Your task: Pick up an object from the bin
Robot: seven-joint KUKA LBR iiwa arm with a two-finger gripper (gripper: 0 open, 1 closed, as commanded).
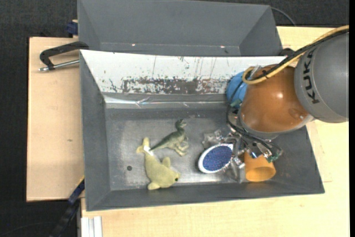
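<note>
My hand point(242, 151) sits low in the right front corner of the bin point(111, 141), between a blue oval disc point(215, 159) and an orange cup point(259, 170), close to both. I cannot tell whether it is wide or narrow. A green dinosaur point(175, 139) and a yellow plush point(158, 169) lie well to the left.

The grey bin point(119, 136) carried a green toy dinosaur point(176, 139) left of centre at nine o'clock, a yellow plush animal point(158, 170) at eight, a blue oval disc point(215, 159) near centre, and an orange cup point(258, 169) at four.
</note>
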